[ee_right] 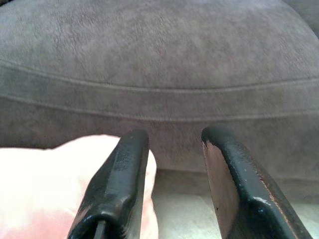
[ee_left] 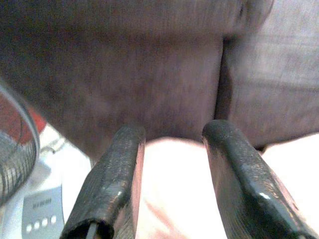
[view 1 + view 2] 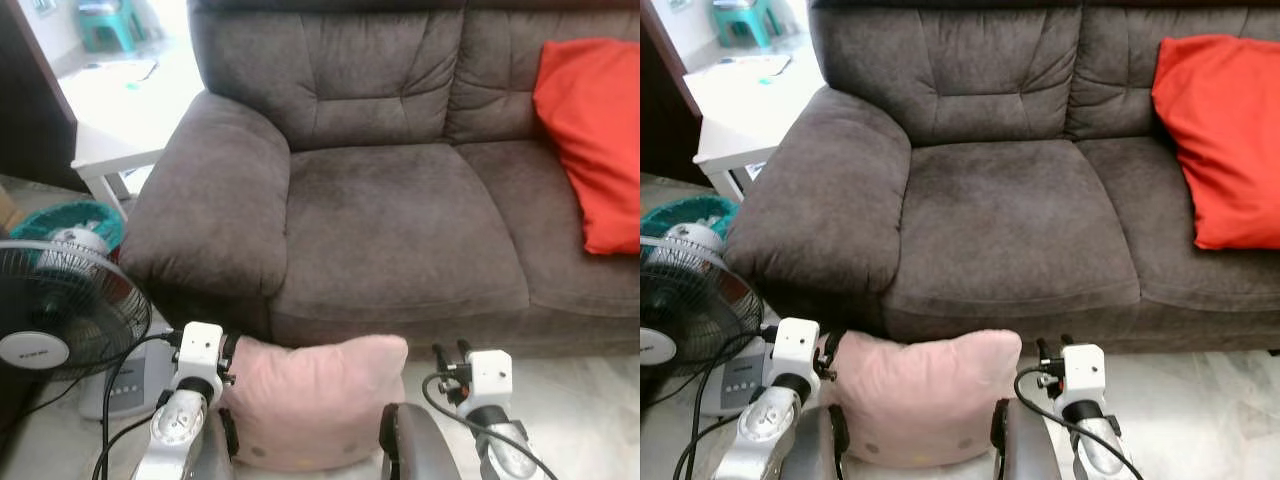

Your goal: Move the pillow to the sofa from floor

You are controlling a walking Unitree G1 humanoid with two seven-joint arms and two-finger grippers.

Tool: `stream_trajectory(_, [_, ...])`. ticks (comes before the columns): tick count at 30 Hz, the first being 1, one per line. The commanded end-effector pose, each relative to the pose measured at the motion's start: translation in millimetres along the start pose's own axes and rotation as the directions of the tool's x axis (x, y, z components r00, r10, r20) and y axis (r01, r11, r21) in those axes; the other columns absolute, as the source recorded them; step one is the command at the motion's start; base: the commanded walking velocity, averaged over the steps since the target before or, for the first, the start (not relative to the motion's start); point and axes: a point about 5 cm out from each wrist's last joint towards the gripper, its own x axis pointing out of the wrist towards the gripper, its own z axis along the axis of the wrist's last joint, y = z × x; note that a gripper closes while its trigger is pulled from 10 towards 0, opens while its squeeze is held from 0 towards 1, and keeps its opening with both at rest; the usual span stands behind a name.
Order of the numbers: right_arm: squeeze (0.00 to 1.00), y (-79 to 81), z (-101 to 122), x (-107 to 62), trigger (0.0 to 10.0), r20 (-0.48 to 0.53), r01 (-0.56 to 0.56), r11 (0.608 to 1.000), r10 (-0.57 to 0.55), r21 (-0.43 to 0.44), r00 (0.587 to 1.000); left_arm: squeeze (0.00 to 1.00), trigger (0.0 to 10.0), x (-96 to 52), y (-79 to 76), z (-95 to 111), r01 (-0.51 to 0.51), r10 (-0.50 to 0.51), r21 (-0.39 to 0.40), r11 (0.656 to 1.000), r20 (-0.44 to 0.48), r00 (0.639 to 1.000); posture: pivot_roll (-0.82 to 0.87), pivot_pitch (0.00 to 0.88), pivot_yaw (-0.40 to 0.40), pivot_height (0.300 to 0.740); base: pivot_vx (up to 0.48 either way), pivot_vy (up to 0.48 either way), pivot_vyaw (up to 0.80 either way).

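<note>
Where arms cross it, pink pillow (image 3: 315, 400) (lower edge) hides.

Silver arms, each topped with a boxy white wrist block, and black cables looping off both. The left gripper (image 2: 172, 184) and right gripper (image 1: 172, 186) carry long, scuffed black fingers.

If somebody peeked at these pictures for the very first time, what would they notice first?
Probably the bright red square pillow propped at the right end of the big brown fabric sofa. Next comes the soft pink pillow leaning against the sofa's front, with the robot's left tool open over its edge and the right tool open beside its corner. A black round fan stands on the floor at the left.
</note>
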Motion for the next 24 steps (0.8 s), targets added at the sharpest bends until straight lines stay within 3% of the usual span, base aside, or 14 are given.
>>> stream_trajectory(1, [0.00, 1.7, 6.0, 2.6, 10.0, 0.023, -0.003, 1.000, 0.003, -0.003, 1.000, 1.00, 10.0, 2.0, 7.2, -4.8, -0.035, 0.034, -0.026, 0.999, -0.041, 0.999, 0.01, 0.030, -0.017, 0.485, 0.000, 0.000, 0.00])
stream_trajectory(11, [0.00, 1.4, 15.7, 1.3, 10.0, 0.051, -0.007, 1.000, 0.007, -0.013, 0.999, 1.00, 10.0, 12.6, 20.8, -7.1, -0.085, 0.079, -0.067, 0.994, -0.085, 0.993, 0.00, 0.038, -0.026, 0.485, 0.000, 0.000, 0.00])
stream_trajectory(22, [0.00, -4.2, 20.0, -2.0, 10.0, 0.057, -0.008, 1.000, 0.010, -0.027, 0.998, 1.00, 10.0, 24.7, 21.9, -6.0, -0.067, 0.055, -0.092, 0.994, -0.124, 0.991, -0.03, 0.048, -0.049, 0.485, 0.000, 0.000, 0.00])
stream_trajectory(23, [0.00, -6.0, 21.3, -3.1, 10.0, 0.060, -0.007, 0.999, 0.009, -0.033, 0.998, 0.00, 10.0, 24.9, 22.4, -6.4, -0.069, 0.057, -0.089, 0.994, -0.128, 0.990, -0.04, 0.050, -0.056, 0.485, 0.000, 0.000, 0.00])
stream_trajectory(24, [0.00, -7.0, 22.9, -3.9, 10.0, 0.063, -0.007, 0.999, 0.009, -0.036, 0.998, 0.00, 10.0, 25.3, 23.7, -6.4, -0.076, 0.064, -0.087, 0.993, -0.131, 0.989, -0.04, 0.050, -0.062, 0.485, 0.000, 0.000, 0.00])
